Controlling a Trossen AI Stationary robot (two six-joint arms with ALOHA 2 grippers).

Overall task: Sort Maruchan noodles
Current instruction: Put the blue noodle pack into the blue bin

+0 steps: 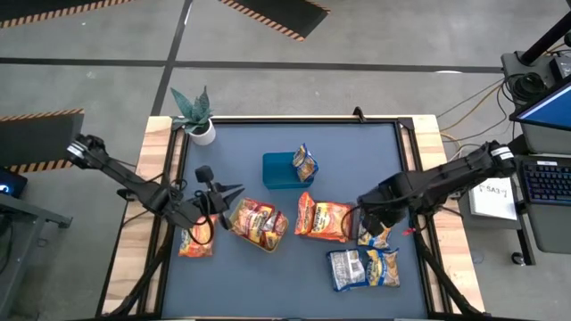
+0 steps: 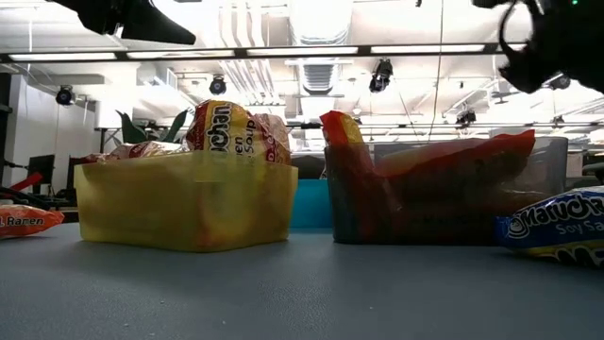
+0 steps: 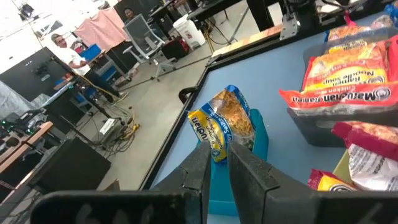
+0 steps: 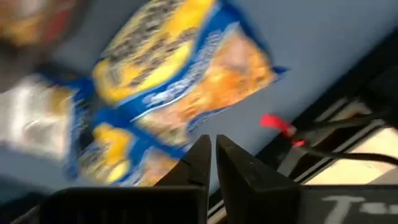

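Blue-and-yellow Maruchan noodles packets (image 1: 375, 236) (image 4: 186, 68) lie flat on the mat at the near right. One more (image 1: 305, 162) (image 3: 225, 121) stands leaning in the blue tray (image 1: 281, 171). Red-orange packets fill the yellow-green tray (image 1: 259, 223) and orange ones the dark tray (image 1: 323, 218). An orange packet (image 1: 194, 241) lies at the near left. My right gripper (image 1: 370, 214) (image 4: 210, 146) hangs shut, pointing down over the blue-and-yellow packets. My left gripper (image 1: 236, 190) (image 3: 217, 158) is shut, empty and about level, left of the yellow-green tray and aimed toward the blue tray.
A potted plant (image 1: 198, 116) stands at the table's far left corner. Two of the blue-and-yellow packets lie near the front edge. The table's raised frame (image 1: 419, 169) runs along its right side, with a desk and keyboard (image 1: 544, 178) beyond. Bare mat (image 1: 357, 152) shows at the far right.
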